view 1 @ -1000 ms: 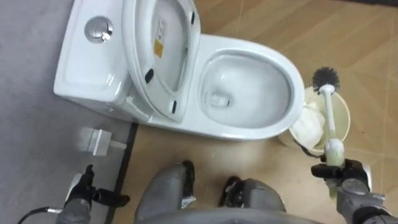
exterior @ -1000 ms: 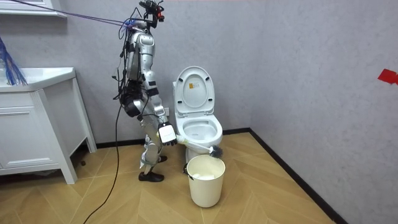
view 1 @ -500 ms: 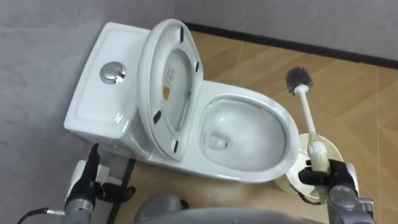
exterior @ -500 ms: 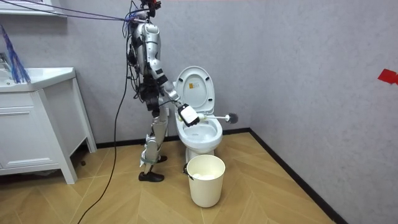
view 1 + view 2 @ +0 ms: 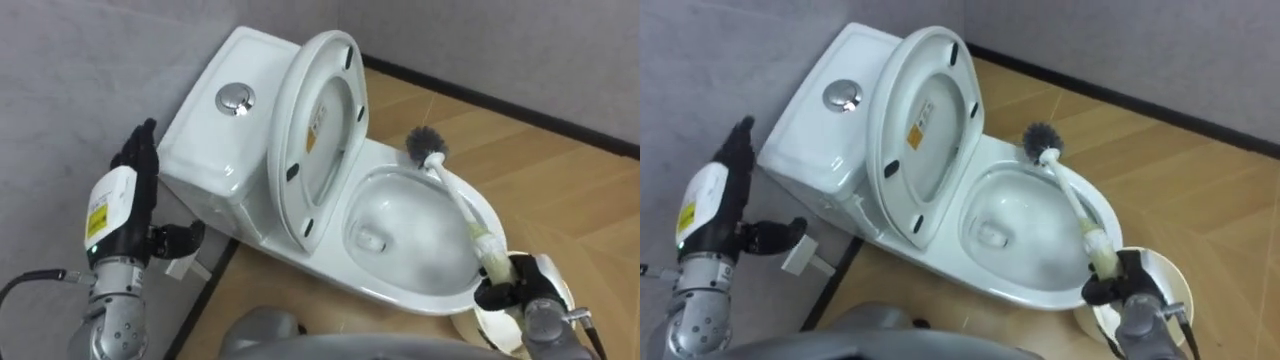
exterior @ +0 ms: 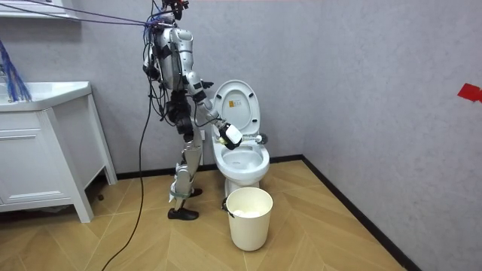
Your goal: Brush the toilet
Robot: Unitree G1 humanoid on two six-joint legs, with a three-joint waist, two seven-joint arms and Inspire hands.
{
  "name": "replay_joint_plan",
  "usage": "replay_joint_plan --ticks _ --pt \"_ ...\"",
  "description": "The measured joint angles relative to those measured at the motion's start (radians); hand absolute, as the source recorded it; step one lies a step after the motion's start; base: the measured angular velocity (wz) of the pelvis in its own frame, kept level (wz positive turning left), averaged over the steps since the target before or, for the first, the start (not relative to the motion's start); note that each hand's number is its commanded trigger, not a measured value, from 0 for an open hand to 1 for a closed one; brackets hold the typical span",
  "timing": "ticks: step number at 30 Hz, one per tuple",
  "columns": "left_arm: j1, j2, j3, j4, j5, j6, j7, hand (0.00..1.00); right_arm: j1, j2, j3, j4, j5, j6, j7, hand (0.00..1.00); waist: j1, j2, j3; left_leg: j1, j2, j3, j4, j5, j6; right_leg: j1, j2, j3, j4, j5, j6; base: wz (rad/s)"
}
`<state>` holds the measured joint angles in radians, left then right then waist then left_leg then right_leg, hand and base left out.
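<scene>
The white toilet [image 5: 300, 270] stands with its seat and lid [image 5: 318, 130] raised against the tank [image 5: 215, 140]. My right hand [image 5: 512, 290] is shut on the pale handle of a toilet brush [image 5: 462, 205] at the lower right. The handle slants up and left across the bowl [image 5: 405, 235]. Its dark bristle head [image 5: 427, 145] lies at the bowl's far rim, beside the raised seat. My left hand [image 5: 125, 200] is lifted with straight fingers, open and holding nothing, left of the tank. In the room view I stand upright beside the toilet [image 6: 239, 162], right hand [image 6: 229, 136] over the bowl.
A cream waste bin [image 6: 249, 217] stands on the wood floor in front of the toilet; its rim [image 5: 1175, 280] shows by my right hand. A grey wall lies behind the tank. A white cabinet [image 6: 45, 150] stands at the room view's left.
The brush has swung from above the bin, head pointing away, to lie across the bowl with its head at the far rim. My left hand has risen beside the tank. The camera shifted.
</scene>
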<state>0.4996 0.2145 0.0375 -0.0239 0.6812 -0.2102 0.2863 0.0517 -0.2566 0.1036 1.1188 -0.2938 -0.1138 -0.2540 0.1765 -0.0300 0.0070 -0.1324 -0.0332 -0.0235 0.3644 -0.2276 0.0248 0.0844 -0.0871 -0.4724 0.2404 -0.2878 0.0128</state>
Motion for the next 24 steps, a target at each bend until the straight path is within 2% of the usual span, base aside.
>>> replay_joint_plan --ticks 5,7,10,14,17,21,24 --pt "-0.005 0.001 -0.046 -0.035 0.018 -0.001 0.009 0.00 -0.034 0.005 0.033 0.063 -0.027 -0.003 0.026 1.00 0.002 -0.011 -0.0039 -0.003 -0.001 -0.007 0.006 0.000 0.000 0.000 -0.001 0.000 0.004 0.000 0.000 0.02" --pt "-0.010 0.002 -0.057 -0.057 0.034 -0.013 0.009 0.00 -0.051 0.005 0.033 0.091 -0.027 -0.008 0.034 1.00 0.007 -0.021 -0.0057 -0.002 -0.001 -0.008 0.006 0.000 0.000 0.001 0.000 -0.001 0.002 0.000 0.000 0.00" --pt "-0.026 0.005 -0.070 -0.061 0.039 -0.016 0.009 0.00 -0.053 0.005 0.032 0.093 -0.028 -0.008 0.040 1.00 0.010 -0.025 -0.0047 -0.002 -0.001 -0.008 0.006 0.000 -0.001 0.002 0.000 -0.001 0.002 0.001 -0.001 0.00" --pt "-0.028 0.018 -0.093 -0.061 0.039 -0.016 0.008 0.00 -0.053 0.005 0.031 0.099 -0.051 -0.007 0.057 1.00 -0.001 -0.025 -0.0040 -0.003 -0.003 -0.011 0.006 0.000 -0.001 0.003 0.001 0.000 0.003 0.001 -0.001 0.00" --pt "-0.033 0.043 -0.124 -0.060 0.039 -0.016 0.008 0.00 -0.052 0.005 0.033 0.099 -0.057 -0.006 0.068 1.00 -0.009 -0.023 -0.0022 -0.003 -0.002 -0.010 0.005 -0.001 0.000 0.001 0.000 0.006 0.002 0.001 -0.001 -0.03" --pt "-0.044 0.064 -0.171 -0.032 0.038 -0.016 0.008 0.00 -0.053 0.004 0.046 0.098 -0.056 0.000 0.101 1.00 -0.007 -0.016 -0.0003 -0.002 0.008 0.015 -0.006 -0.001 0.000 -0.020 0.000 0.041 0.006 0.002 -0.004 -0.20" --pt "-0.052 0.076 -0.193 0.022 0.062 -0.007 0.005 0.00 -0.051 0.004 0.049 0.101 -0.071 0.005 0.118 1.00 -0.038 -0.011 0.0004 -0.002 0.006 0.019 -0.006 -0.001 0.000 -0.023 -0.002 0.047 0.005 0.003 -0.004 -0.06"
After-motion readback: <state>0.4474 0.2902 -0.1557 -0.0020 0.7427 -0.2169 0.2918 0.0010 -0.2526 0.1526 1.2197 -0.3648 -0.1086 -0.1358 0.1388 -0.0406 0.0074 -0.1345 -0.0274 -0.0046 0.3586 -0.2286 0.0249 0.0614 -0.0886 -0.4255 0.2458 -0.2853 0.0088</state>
